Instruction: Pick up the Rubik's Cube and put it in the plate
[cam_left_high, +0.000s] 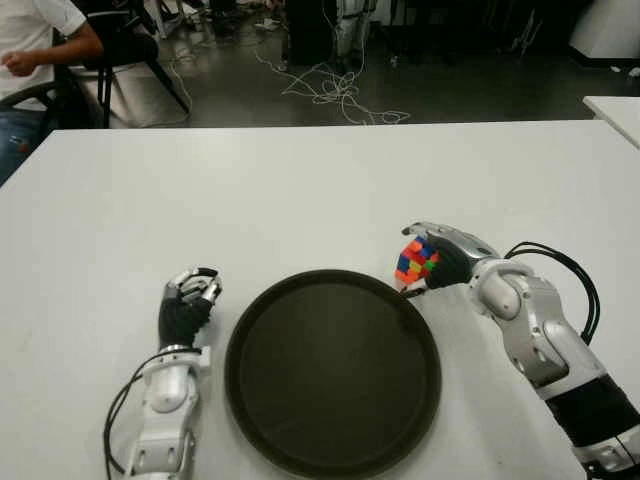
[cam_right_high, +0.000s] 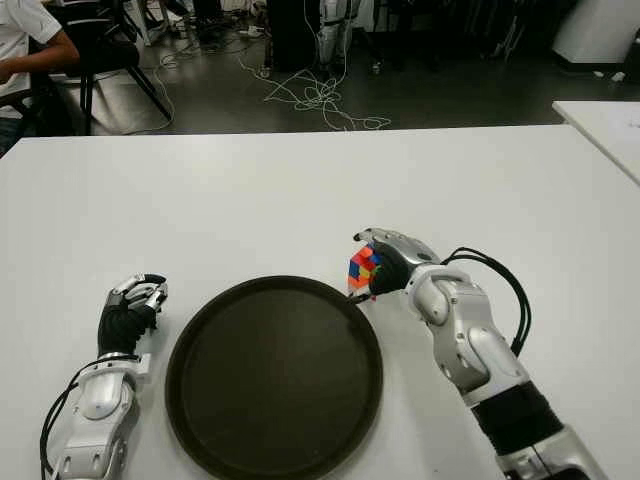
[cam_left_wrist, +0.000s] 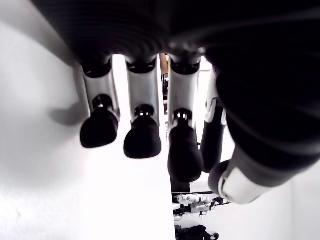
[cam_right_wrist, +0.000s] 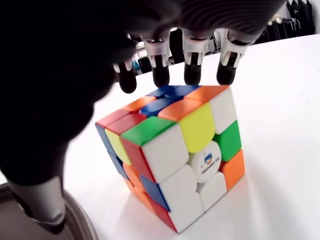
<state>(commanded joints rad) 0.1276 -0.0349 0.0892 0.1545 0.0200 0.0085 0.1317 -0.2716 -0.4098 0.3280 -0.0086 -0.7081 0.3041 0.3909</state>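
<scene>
Now cupping right hand (cam_left_high: 447, 255) around cube (cam_left_high: 415, 261) by plate (cam_left_high: 432, 345) rim at centre-right, fingers open, grip unconfirmed; light, rigid, slick-faced, best pinched across opposite faces; left hand (cam_left_high: 188, 303) loosely curled, empty.

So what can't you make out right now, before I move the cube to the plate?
- Whether the right hand grips the cube: in the wrist view its fingertips show behind the cube's top, contact unclear.
- Cube's far faces: hidden by the palm, eye views.
- Plate's near rim: cut by the left eye view's bottom edge.
</scene>
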